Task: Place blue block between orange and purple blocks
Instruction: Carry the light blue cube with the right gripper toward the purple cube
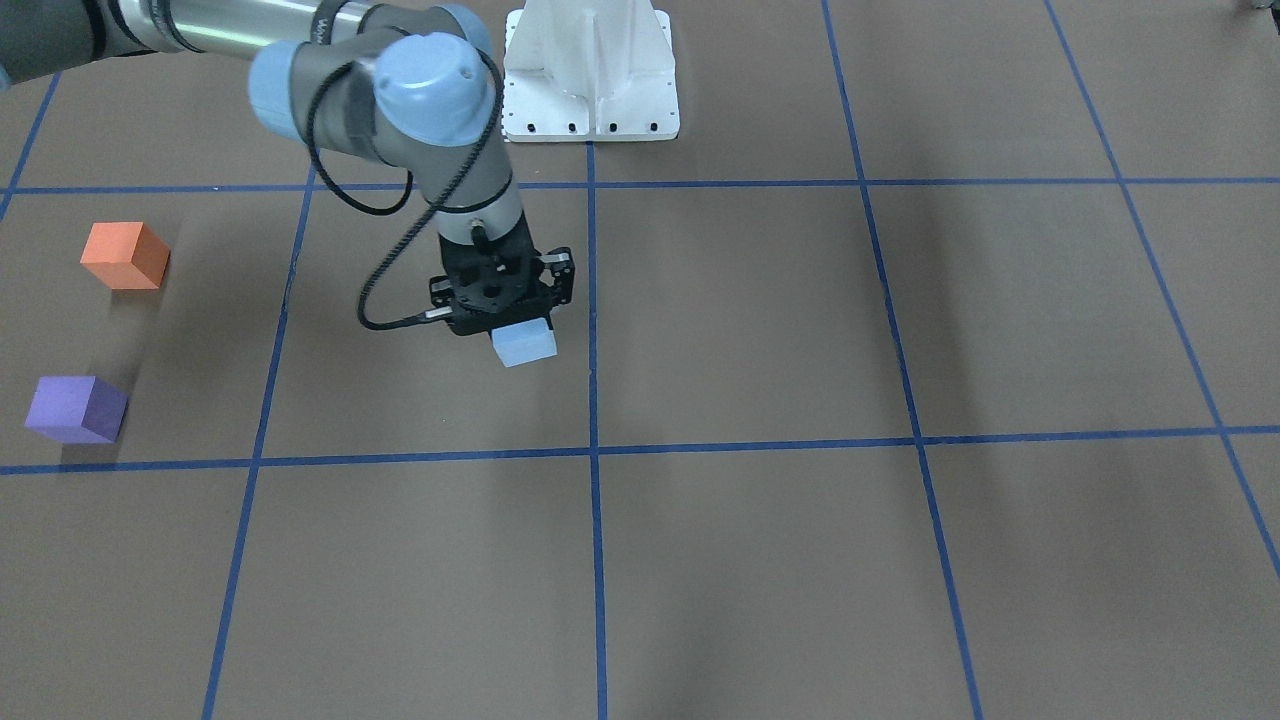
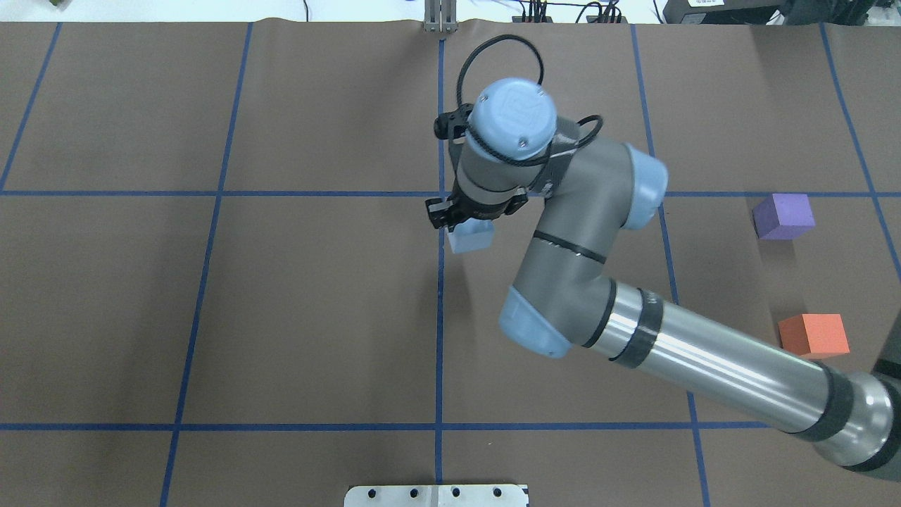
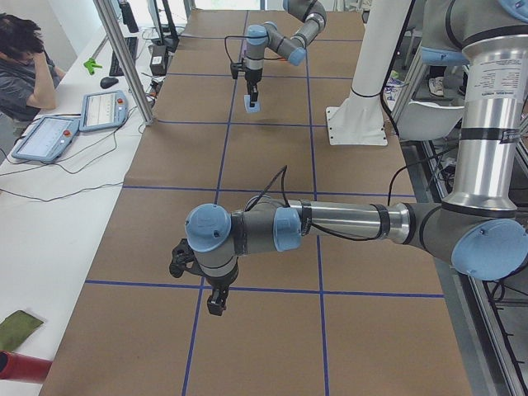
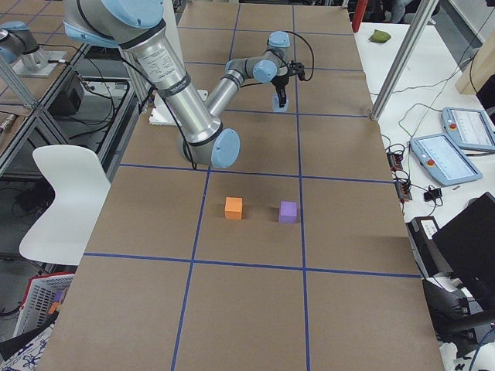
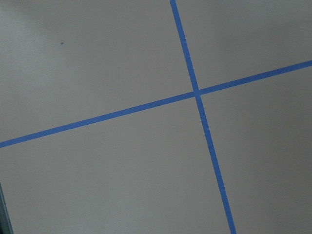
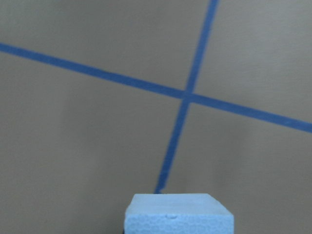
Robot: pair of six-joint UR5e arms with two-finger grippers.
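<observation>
My right gripper is shut on the light blue block near the table's middle, beside a blue tape line. The block also shows in the overhead view and at the bottom of the right wrist view, held a little above the paper. The orange block and the purple block sit apart on my far right, with a gap between them. My left gripper hangs over a tape line far to my left; I cannot tell whether it is open or shut.
The table is covered in brown paper with a grid of blue tape lines. A white mount base stands at the robot's side of the table. The left wrist view shows only a tape crossing.
</observation>
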